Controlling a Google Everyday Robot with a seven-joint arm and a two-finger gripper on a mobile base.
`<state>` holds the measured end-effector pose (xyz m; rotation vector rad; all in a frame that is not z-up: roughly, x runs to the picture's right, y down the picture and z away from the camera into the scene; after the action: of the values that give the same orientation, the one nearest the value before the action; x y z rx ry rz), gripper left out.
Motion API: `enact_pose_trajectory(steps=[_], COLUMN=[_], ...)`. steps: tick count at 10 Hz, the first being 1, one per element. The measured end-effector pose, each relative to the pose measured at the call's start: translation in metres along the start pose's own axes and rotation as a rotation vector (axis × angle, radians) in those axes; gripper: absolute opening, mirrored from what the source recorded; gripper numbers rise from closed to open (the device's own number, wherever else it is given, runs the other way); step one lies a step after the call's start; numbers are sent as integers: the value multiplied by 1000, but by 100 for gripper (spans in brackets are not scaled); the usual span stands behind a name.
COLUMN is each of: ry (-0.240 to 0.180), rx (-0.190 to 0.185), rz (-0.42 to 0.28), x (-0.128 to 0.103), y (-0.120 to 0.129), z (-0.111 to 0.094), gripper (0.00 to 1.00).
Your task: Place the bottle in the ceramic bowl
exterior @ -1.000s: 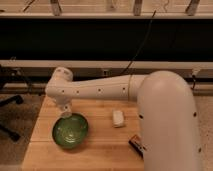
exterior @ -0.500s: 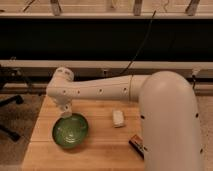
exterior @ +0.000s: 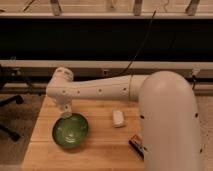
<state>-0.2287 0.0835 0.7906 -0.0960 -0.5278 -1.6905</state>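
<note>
On the left half of a wooden table (exterior: pixel 100 150), camera view, sits the ceramic bowl (exterior: pixel 70 131), round, glossy green, with a darker rim and lighter rings inside; no object is visible within it. Directly above the bowl's far rim hangs the gripper (exterior: pixel 65 111), carried at the end of a white arm (exterior: pixel 100 90) that reaches leftward across the table from the large rounded body (exterior: pixel 170 125) filling the right foreground. The wrist turns downward at the arm's left end, and the gripper's lower tip lies just above, or touching, the bowl's back edge; which of the two cannot be told. Whether its fingers are open or closed cannot be told, and the bottle cannot be made out at the gripper or elsewhere. To the right of the bowl, apart from it, lies a small white block (exterior: pixel 118 118) on the tabletop. Near the table's right front edge, partly hidden by the body, rests a dark flat object (exterior: pixel 136 145). Behind the table runs a pale horizontal rail (exterior: pixel 100 64) beneath a dark band.
</note>
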Motion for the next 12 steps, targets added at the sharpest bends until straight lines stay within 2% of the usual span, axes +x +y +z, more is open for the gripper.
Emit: enact_pose_trajectory(steps=[2,7,8,12], ry=[-6,-29,-34,-40], rx=[-5,17,26,85], rz=[-2,33,36,89], x=[-2,-58,-67,-91], y=[2,9,10,25], z=[2,-4,-5,1], gripper=[0,0,4,43])
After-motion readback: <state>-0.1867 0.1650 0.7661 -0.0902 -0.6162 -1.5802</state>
